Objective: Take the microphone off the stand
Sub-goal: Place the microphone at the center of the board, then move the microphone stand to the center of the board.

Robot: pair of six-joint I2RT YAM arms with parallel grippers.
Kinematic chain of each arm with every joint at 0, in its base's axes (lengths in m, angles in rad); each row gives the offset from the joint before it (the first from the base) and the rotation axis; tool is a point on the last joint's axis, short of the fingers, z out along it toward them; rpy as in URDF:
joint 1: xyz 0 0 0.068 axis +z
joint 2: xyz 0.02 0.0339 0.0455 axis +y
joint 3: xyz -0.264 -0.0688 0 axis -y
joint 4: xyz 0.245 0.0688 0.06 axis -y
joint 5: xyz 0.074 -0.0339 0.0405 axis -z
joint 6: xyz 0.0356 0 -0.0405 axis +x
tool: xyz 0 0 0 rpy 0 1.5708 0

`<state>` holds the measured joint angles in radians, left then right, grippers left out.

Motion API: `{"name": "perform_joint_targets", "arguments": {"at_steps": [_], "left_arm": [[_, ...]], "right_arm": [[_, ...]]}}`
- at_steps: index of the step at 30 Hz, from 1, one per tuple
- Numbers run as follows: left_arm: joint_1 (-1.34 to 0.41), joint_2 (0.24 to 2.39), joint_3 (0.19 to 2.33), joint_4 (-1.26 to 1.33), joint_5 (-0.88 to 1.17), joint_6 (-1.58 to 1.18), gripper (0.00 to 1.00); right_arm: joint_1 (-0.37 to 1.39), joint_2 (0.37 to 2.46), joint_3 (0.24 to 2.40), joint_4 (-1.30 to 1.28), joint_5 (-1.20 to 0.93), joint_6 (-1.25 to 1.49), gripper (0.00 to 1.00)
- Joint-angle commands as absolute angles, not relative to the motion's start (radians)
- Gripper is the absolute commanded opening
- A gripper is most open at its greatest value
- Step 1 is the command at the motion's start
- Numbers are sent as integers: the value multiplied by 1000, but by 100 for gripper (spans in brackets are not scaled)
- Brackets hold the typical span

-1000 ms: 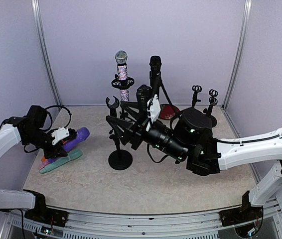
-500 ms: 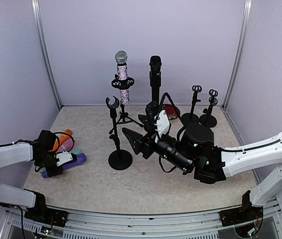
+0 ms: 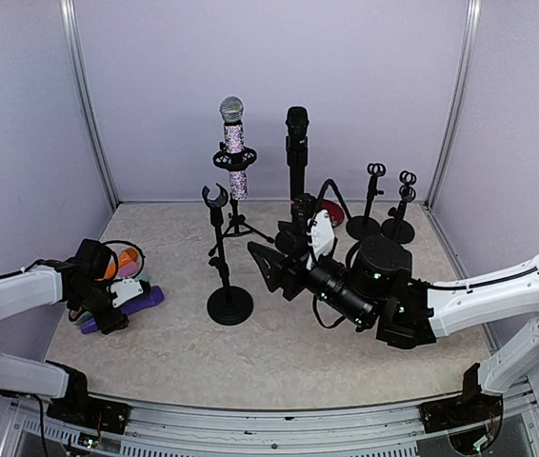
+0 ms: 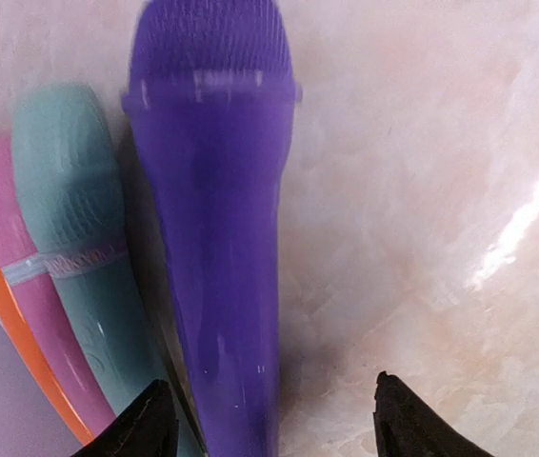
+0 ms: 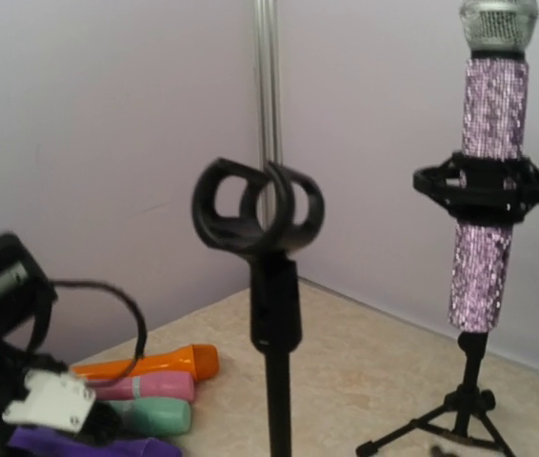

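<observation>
A purple microphone (image 4: 214, 238) lies flat on the table, next to a teal one (image 4: 79, 286) and a pink and orange one (image 4: 22, 343). My left gripper (image 4: 269, 424) stands open over its handle, both fingertips clear of it; from above it (image 3: 117, 309) sits at the far left. The black stand (image 3: 229, 303) with a round base is bare, its clip (image 5: 258, 205) empty. My right gripper (image 3: 268, 269) hangs open and empty just right of that stand. A glitter microphone (image 3: 235, 143) and a black microphone (image 3: 296, 143) stand upright in stands at the back.
Two small empty stands (image 3: 374, 202) (image 3: 404, 208) are at the back right, with a red-based piece (image 3: 330, 211) beside the black microphone's stand. The glitter microphone's tripod legs (image 5: 460, 419) spread over the floor. Walls close in the left, back and right.
My left gripper lowered the purple microphone onto the table beside the others and opened, letting it go. My right arm drew back to the right, away from the bare stand.
</observation>
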<state>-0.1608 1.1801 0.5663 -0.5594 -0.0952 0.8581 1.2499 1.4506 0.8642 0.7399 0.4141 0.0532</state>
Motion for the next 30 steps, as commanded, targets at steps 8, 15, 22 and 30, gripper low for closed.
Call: {"name": "perform_joint_targets", "arguments": {"at_steps": [8,15,22,30], "left_arm": [[-206,1221,990,-824,384,789,74],[-277,1408,1194,-803,539,725,72],[-351,1475,1262,-735,680,661,70],[-383,1550,1246,-628,785,617,65]], "right_arm": [[1203,1590,885,648,353,279,64],[1184,1774,907,599,246,500,61],[1181,1896,997,585,182,520,59],[1120,2020,1072,550,35,643,47]]}}
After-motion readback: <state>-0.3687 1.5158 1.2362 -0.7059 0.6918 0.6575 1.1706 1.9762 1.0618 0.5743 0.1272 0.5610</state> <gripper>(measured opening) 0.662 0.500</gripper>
